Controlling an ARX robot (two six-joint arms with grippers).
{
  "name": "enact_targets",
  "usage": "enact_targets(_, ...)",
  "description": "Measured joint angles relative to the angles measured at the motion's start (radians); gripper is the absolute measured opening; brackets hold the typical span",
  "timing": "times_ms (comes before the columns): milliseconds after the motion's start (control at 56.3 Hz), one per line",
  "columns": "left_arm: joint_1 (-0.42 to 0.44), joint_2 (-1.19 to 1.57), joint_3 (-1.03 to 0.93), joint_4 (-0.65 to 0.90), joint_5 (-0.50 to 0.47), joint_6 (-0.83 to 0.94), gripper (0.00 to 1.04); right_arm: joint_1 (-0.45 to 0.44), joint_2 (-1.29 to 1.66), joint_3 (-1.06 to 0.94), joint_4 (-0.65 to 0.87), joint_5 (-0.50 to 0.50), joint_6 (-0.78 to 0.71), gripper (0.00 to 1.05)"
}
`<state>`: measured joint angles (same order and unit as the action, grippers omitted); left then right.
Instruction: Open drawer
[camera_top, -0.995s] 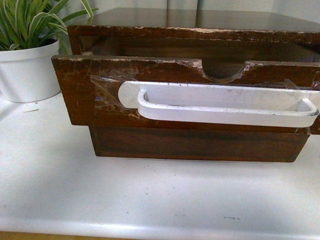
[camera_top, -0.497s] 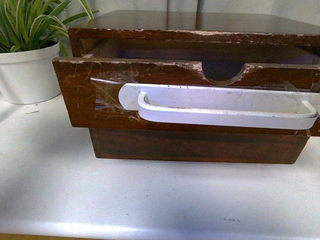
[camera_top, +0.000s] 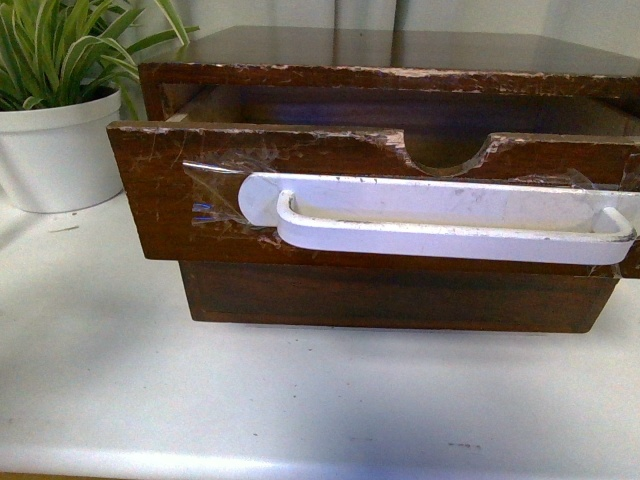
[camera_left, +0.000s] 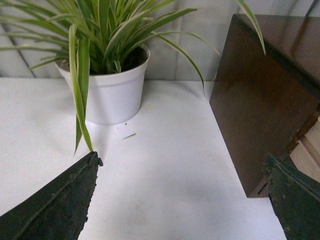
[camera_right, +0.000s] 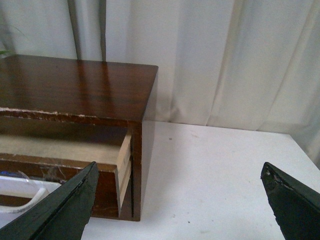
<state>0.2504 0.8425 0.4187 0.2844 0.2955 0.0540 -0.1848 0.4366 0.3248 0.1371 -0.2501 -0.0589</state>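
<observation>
1. The left jaws are seen spread wide, released, with nothing between them; the right jaws are likewise released and empty.
2. On the white desk (camera_top: 300, 400), the drawer (camera_top: 160, 200) is found pulled partly out of the cabinet (camera_top: 400, 45), its white handle (camera_top: 440, 215) taped below a half-round notch (camera_top: 445, 155).
3. Beneath it, a plain lower front (camera_top: 390, 295) is seen set further back.
4. Toward the desk's far-left corner, a potted plant (camera_top: 55, 130) is spotted.

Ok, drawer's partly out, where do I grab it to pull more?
Grip the white handle on the drawer front, mid-bar. Come straight from the front, jaws above and below the bar: it runs level and stands off its backplate, leaving a gap behind. Tape holds it, so pull gently.
</observation>
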Motion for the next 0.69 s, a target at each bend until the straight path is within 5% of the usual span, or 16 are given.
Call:
enact_targets(320, -0.022, -0.286, -0.196, -0.169, -0.028, -0.025, 0.98, -0.085, -0.233, -0.127, -0.102, -0.002, 0.074, 0.96)
enact_targets(693, -0.047, -0.338, -0.212, -0.179, -0.030, -0.024, 0.98, -0.094, -0.267, -0.143, -0.097, 0.028, 0.117, 0.96)
